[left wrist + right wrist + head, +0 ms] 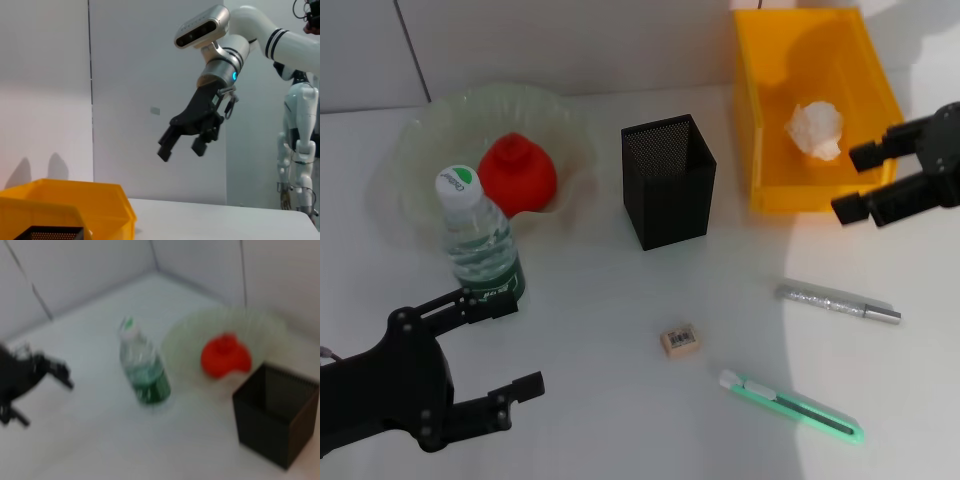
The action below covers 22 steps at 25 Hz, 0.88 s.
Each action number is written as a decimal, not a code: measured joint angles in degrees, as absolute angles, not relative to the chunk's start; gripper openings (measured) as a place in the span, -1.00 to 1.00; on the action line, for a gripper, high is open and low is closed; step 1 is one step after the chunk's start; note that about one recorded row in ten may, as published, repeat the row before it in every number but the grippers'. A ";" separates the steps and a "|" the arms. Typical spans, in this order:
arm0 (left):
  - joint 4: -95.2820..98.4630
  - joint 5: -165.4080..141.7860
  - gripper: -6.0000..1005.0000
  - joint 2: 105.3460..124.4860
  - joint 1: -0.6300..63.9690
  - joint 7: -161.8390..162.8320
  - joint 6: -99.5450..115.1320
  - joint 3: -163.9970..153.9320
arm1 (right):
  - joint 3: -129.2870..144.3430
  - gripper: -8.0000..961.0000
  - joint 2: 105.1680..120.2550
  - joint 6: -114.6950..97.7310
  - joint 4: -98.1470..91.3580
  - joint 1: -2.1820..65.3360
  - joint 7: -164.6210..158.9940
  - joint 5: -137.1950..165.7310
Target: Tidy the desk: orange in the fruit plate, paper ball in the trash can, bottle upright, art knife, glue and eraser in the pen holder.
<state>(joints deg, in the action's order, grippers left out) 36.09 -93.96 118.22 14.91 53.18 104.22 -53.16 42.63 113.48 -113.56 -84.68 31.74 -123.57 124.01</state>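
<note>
The water bottle [480, 240] with a green label stands upright beside the translucent fruit plate [420, 130], which holds the orange [518, 175]. A white paper ball [816, 130] lies inside the yellow trash can [760, 120]. The black mesh pen holder [668, 180] stands mid-table. In front of it lie the eraser [679, 341], the silver glue stick [837, 304] and the green art knife [790, 405]. My left gripper [523, 342] is open just in front of the bottle, one finger close to its base. Open and holding nothing, my right gripper [848, 184] hovers by the can's near right corner.
A white wall runs close behind the plate and trash can. The left wrist view shows the right gripper [182, 145] raised above the table beyond the yellow trash can [75, 205]. The bottle [144, 370] and pen holder [275, 415] appear in the right wrist view.
</note>
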 joint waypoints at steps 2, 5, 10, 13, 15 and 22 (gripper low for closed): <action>34.95 -93.79 0.57 118.23 14.69 52.66 104.17 -52.20 | 45.68 0.72 113.23 -117.15 -88.58 34.21 -128.74 127.90; 33.96 -93.78 0.57 118.22 14.62 52.65 104.16 -51.33 | 50.87 0.71 113.16 -122.06 -93.11 38.04 -135.72 132.97; 33.52 -93.81 0.57 118.28 14.57 52.74 103.94 -50.56 | 62.20 0.70 115.03 -123.73 -93.25 41.77 -140.45 140.57; 32.98 -93.82 0.57 118.36 14.86 53.26 103.47 -50.52 | 66.78 0.69 118.36 -123.71 -93.25 42.48 -141.15 146.85; 32.74 -93.83 0.57 118.40 15.03 53.31 103.20 -50.53 | 69.91 0.68 119.50 -123.23 -93.57 42.29 -143.43 148.31; 31.43 -93.87 0.57 118.47 15.11 52.89 102.63 -50.53 | 82.44 0.66 119.57 -117.21 -92.91 38.40 -149.93 146.59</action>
<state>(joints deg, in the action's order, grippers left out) 31.43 -93.87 118.47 15.11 52.89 102.63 -50.53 82.45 119.57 -117.21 -92.91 38.40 -149.93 146.59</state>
